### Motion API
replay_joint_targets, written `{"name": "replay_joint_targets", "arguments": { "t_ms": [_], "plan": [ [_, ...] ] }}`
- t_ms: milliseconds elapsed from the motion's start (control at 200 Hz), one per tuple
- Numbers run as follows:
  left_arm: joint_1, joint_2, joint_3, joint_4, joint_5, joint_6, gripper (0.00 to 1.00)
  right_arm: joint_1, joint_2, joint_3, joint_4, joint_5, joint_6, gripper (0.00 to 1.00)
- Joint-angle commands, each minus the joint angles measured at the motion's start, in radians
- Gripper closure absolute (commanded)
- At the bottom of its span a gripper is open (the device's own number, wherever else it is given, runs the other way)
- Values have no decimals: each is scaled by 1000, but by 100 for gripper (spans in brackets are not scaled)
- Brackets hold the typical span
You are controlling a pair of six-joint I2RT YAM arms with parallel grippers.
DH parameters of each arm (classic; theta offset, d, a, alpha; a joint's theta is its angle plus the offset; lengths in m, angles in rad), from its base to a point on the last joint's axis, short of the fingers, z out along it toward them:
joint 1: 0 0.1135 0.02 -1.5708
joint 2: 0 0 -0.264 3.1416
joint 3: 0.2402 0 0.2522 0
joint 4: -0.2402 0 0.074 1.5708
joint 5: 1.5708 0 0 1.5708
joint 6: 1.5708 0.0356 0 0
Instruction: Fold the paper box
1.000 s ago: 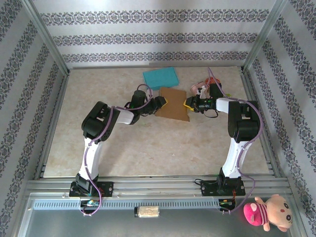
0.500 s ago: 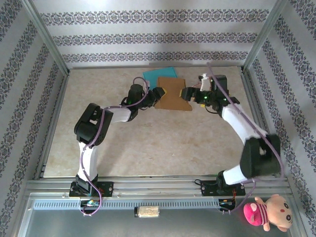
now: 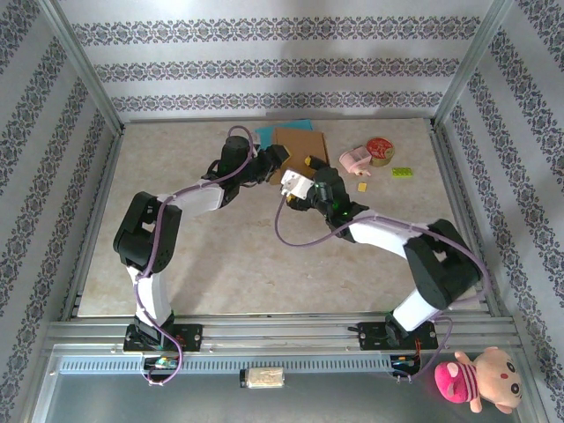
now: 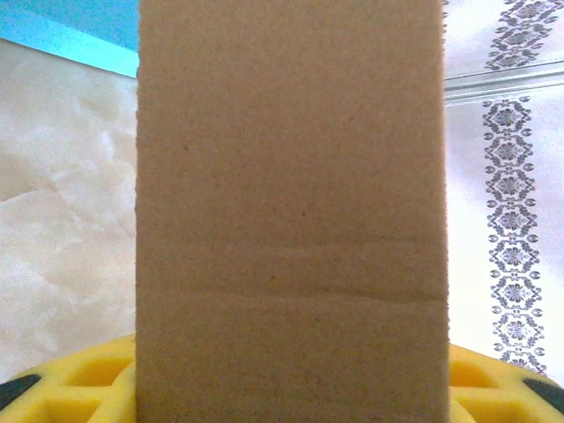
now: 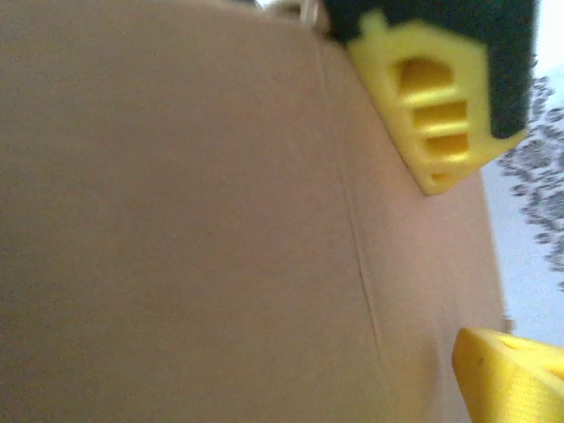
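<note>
The brown paper box [image 3: 300, 144] is at the back of the table, held up off it by its left edge. My left gripper [image 3: 277, 158] is shut on that edge. In the left wrist view the cardboard [image 4: 291, 176] runs up between the yellow fingers [image 4: 62, 388] of the left gripper [image 4: 291, 388]. My right gripper [image 3: 307, 167] sits open just in front of the box, its arm reaching across to the left. In the right wrist view, creased cardboard [image 5: 194, 229] is very close. A yellow finger [image 5: 511, 374] shows at the lower right, and another yellow and black finger [image 5: 432, 97] lies against the cardboard.
A teal pad [image 3: 264, 134] lies behind the box's left side. To the right are a pink object [image 3: 355, 160], a round tin [image 3: 380, 150], a green brick [image 3: 403, 172] and a small yellow piece [image 3: 363, 186]. Patterned walls enclose the table.
The left gripper carried the box toward the back wall. The right gripper let go of the box's right edge, opened, and swung left to the box's near side.
</note>
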Motion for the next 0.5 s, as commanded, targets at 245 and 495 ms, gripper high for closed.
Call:
{"name": "replay_joint_targets", "arguments": {
  "t_ms": [245,495],
  "plan": [
    [19,-44,17,-35,51,-24,70,-11,199,42,473,219,-328,19],
    [40,-75,10,-13,56,-38,48,31,107,-51,370,183,-248,51]
  ]
}}
